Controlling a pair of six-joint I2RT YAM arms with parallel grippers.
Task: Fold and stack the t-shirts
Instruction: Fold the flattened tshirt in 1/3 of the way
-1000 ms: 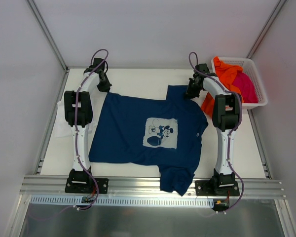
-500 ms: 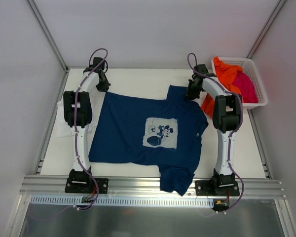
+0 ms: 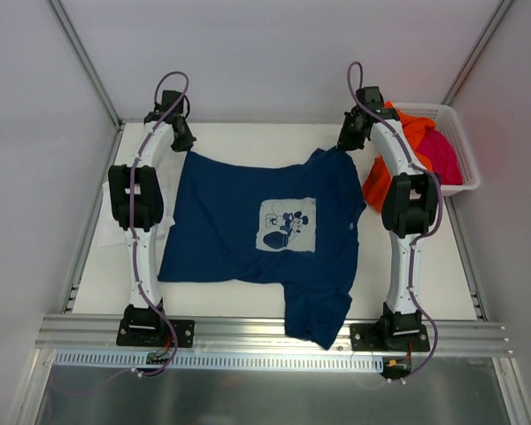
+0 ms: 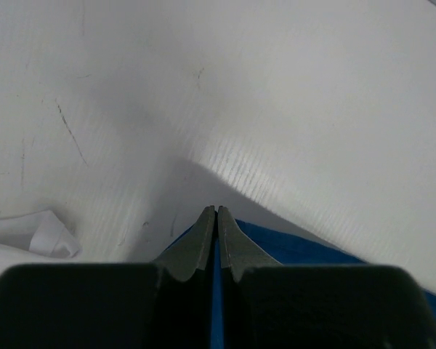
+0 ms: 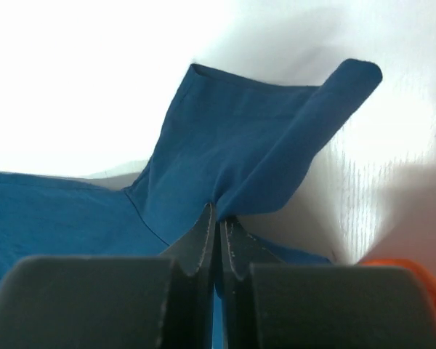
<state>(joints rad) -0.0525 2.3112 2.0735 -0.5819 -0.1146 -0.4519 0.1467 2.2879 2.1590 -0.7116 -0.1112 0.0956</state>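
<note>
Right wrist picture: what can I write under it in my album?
Right gripper pinching a fold of the navy t-shirt, orange t-shirt peeking in beside it.

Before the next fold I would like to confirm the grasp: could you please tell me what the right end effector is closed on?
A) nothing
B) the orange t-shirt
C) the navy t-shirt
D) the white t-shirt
C: the right wrist view shows the right end effector shut with a bunch of the navy t-shirt pinched between its fingertips; the orange t-shirt sits outside its grip.
</note>
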